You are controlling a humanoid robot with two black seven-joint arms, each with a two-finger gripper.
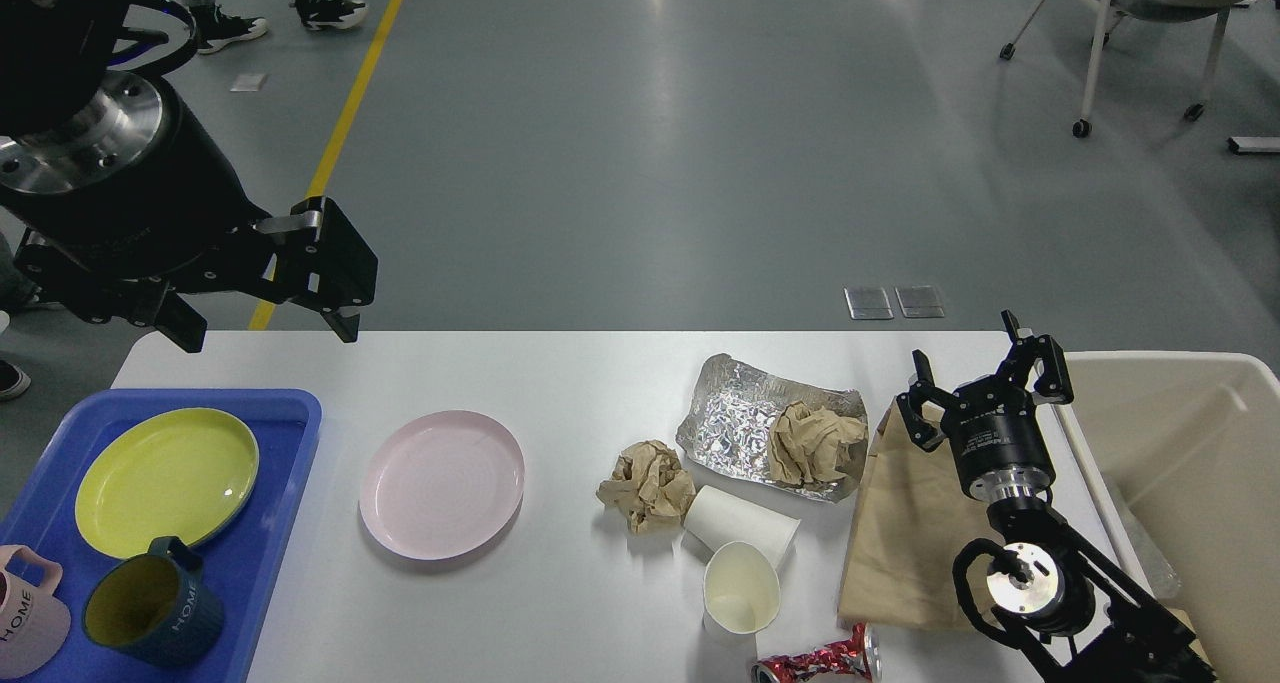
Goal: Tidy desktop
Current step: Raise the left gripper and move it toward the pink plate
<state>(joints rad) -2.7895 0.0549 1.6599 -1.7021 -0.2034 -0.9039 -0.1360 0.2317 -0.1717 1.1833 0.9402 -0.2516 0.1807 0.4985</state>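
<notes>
Desktop [560, 603]: yellow plate [165, 475] and mugs [150, 613] trayed; pink plate [441, 483], paper wads [647, 484], foil [735, 418], cups [740, 553], bag [905, 533] remaining; left gripper [270, 308] and right gripper [985, 383] both spread, empty.

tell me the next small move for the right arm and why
Probably keep the right gripper still above the brown paper bag. Its fingers look spread and empty, the bag lies flat on the desktop beside the beige bin, and it is the left arm that is moving now.
</notes>
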